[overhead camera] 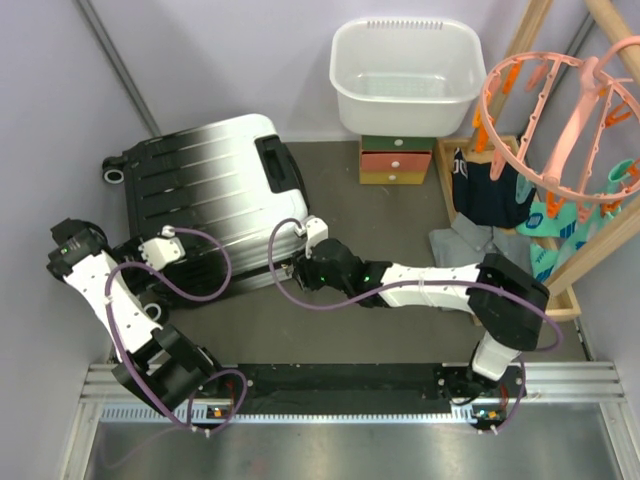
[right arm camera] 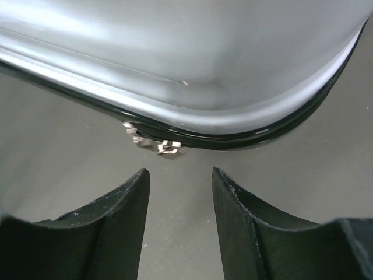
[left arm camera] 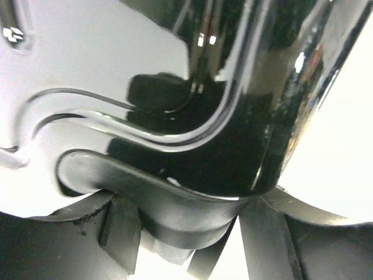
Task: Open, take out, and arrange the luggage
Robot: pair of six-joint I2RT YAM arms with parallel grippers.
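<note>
The luggage [overhead camera: 200, 190] lies flat and closed, its ribbed shell fading from black on the left to white on the right. My left gripper [overhead camera: 172, 245] is at its near left corner. In the left wrist view the jaws [left arm camera: 189, 233] stand on either side of a black curved rim [left arm camera: 175, 204] under the glossy shell [left arm camera: 233, 116]; whether they press it does not show. My right gripper [overhead camera: 298, 268] is at the near right corner, open and empty [right arm camera: 179, 175]. The silver zipper pulls [right arm camera: 157, 144] sit just beyond its fingertips, under the shell edge [right arm camera: 204, 58].
A white laundry basket [overhead camera: 405, 75] stands on a green-and-orange drawer box [overhead camera: 396, 160] at the back. On the right are a wooden rack [overhead camera: 600, 230], a pink peg hanger [overhead camera: 560, 110], dark clothing [overhead camera: 490, 190] and a grey cloth [overhead camera: 465, 245].
</note>
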